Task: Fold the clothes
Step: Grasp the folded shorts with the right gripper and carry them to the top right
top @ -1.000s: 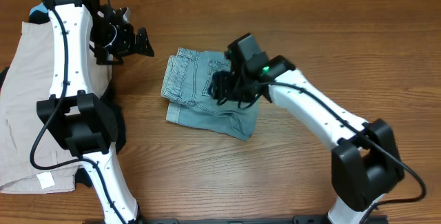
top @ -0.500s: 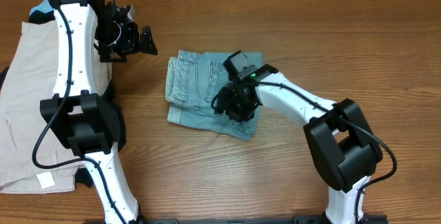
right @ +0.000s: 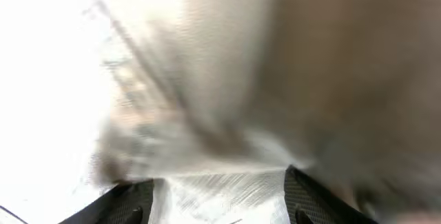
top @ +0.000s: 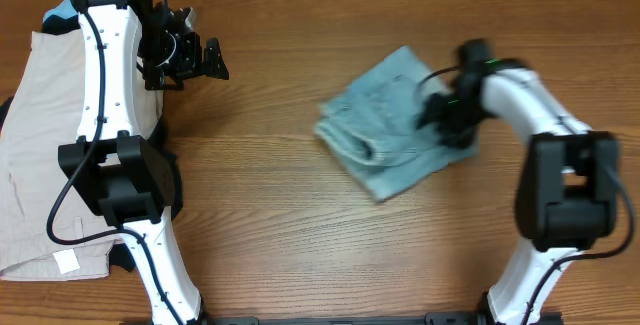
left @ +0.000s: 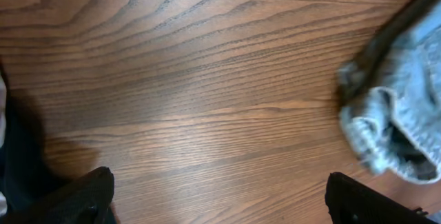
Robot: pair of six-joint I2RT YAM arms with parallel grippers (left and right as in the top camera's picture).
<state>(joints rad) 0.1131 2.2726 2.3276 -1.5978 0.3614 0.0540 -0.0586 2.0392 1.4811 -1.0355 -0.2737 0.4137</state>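
The light blue denim shorts point(top: 385, 125) lie folded in a crumpled bundle right of the table's middle. They also show at the right edge of the left wrist view point(left: 403, 114). My right gripper point(top: 447, 117) is at the bundle's right edge. In the blurred right wrist view, pale denim point(right: 220, 182) fills the gap between its fingers point(right: 217, 200), which stand part open on the fabric. My left gripper point(top: 212, 60) hovers open and empty at the far left, well away from the shorts. Only bare wood lies between its fingers point(left: 217, 196).
Larger beige shorts point(top: 40, 145) lie at the left edge under the left arm, with a black garment point(top: 6, 105) showing beneath them. The wooden table point(top: 300, 235) has its far edge along the top of the overhead view.
My right gripper has swept fast to the right, dragging the denim shorts with it from the table's middle and turning them. The left arm has barely moved.
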